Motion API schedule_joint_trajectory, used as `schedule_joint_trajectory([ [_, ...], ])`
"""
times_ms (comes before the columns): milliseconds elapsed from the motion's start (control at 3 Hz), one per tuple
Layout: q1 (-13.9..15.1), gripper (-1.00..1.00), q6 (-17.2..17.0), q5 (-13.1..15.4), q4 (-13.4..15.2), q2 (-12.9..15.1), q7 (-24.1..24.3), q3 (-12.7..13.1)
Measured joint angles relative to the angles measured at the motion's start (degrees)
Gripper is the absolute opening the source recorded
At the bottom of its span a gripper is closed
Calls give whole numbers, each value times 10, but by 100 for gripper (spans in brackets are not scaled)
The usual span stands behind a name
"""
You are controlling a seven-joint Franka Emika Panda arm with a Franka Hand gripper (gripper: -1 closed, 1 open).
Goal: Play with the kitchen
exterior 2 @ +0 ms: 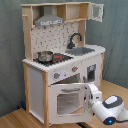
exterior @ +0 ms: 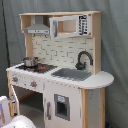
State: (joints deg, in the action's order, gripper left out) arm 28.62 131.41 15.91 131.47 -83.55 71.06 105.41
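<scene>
The kitchen (exterior: 61, 50) of white panels and light wood stands upright in both exterior views, with a black faucet (exterior: 83, 59), a grey sink (exterior: 72, 74) and a red-ringed hob (exterior 2: 57, 57). A small metal pot (exterior 2: 45, 56) sits on the hob. The windowed oven door (exterior 2: 67, 100) hangs swung open toward the front. My gripper (exterior 2: 91, 95) is at the door's free edge, at the second exterior view's right. In the first exterior view only a white part of my arm (exterior: 20, 122) shows at the bottom left.
A grey hood (exterior 2: 50, 20) and a shelf with a small upper door (exterior 2: 97, 11) swung open top the kitchen (exterior 2: 55, 35). It stands on a wooden floor (exterior 2: 15, 119) before a grey curtain (exterior: 115, 45). A lower cupboard door (exterior: 60, 105) is closed.
</scene>
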Motion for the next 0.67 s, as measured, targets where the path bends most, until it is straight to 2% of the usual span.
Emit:
schedule_joint_trajectory([
  [333,23,100,44,0,32,0,0,-4],
  [667,63,100,98,1,31,-1,-2,-7],
])
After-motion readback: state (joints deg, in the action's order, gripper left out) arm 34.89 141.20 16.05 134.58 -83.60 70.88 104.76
